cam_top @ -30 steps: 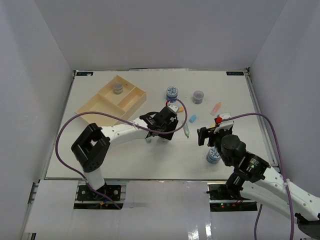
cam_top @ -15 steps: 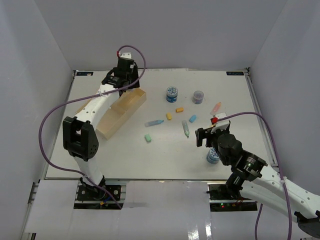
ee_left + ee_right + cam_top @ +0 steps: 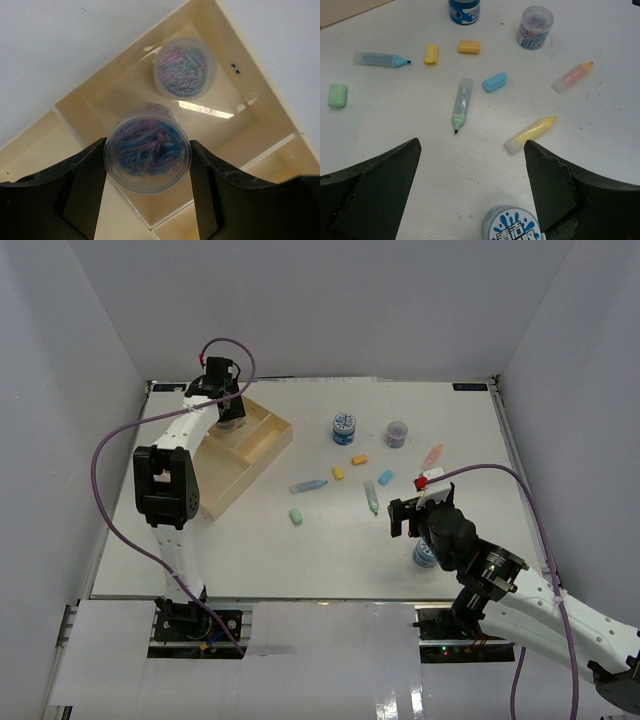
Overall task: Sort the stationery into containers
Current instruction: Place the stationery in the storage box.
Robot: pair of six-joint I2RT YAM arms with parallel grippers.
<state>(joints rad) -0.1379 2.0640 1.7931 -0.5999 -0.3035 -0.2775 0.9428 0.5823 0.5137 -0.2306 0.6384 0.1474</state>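
My left gripper (image 3: 226,408) is shut on a clear round tub (image 3: 147,142) full of coloured clips and holds it over the far corner section of the pale-wood tray (image 3: 252,446). A second clear tub (image 3: 185,67) stands in that section. My right gripper (image 3: 471,145) is open and empty over the table, above a blue-and-white jar (image 3: 515,231). Ahead of it lie a green marker (image 3: 461,104), a yellow marker (image 3: 530,134), a pink marker (image 3: 572,77), a blue marker (image 3: 380,59) and small caps. Another blue-and-white jar (image 3: 344,426) and a third clear tub (image 3: 397,433) stand further back.
Loose caps lie mid-table: yellow (image 3: 431,54), orange (image 3: 469,46), blue (image 3: 494,81), green (image 3: 336,95). The tray's long section and the other small section (image 3: 45,145) hold nothing that shows. White walls enclose the table on three sides.
My left arm has swung from the middle of the table to the tray's far corner, with a clear tub in its jaws. My right gripper has shifted slightly left.
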